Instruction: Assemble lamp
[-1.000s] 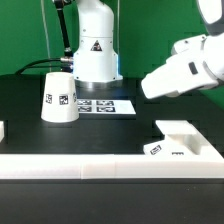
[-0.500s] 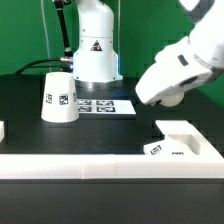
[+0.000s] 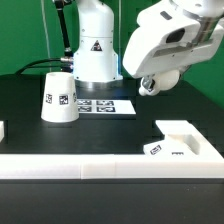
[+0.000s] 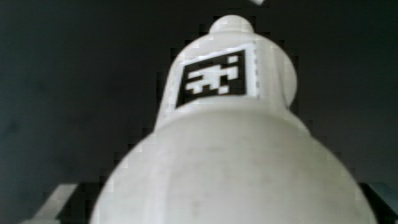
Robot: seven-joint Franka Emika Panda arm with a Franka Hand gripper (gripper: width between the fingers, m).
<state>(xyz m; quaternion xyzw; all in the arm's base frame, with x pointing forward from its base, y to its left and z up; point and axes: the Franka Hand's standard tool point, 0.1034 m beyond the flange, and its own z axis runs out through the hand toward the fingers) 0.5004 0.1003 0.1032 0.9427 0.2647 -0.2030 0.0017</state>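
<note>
The white bulb (image 4: 222, 120) fills the wrist view, neck pointing away, with a square tag on it. My gripper (image 4: 214, 215) is shut on its wide end; dark fingers (image 4: 63, 205) barely show at its sides. In the exterior view my gripper (image 3: 158, 80) hangs high above the table at the right of middle, and the bulb's tip (image 3: 148, 86) pokes out under it. The cone shade (image 3: 60, 97) stands wide end down at the exterior view's left. The flat square base (image 3: 186, 140) lies at the front right, below the gripper and a little to its right.
The marker board (image 3: 105, 105) lies flat beside the shade, in front of the arm's white pedestal (image 3: 95, 50). A long white rail (image 3: 100, 168) runs along the table's front edge. A small white piece (image 3: 3, 128) sits at the far left edge.
My arm has risen and swung toward the exterior view's left, from over the base to above the table's middle right, with the bulb still held. Shade and base have not moved.
</note>
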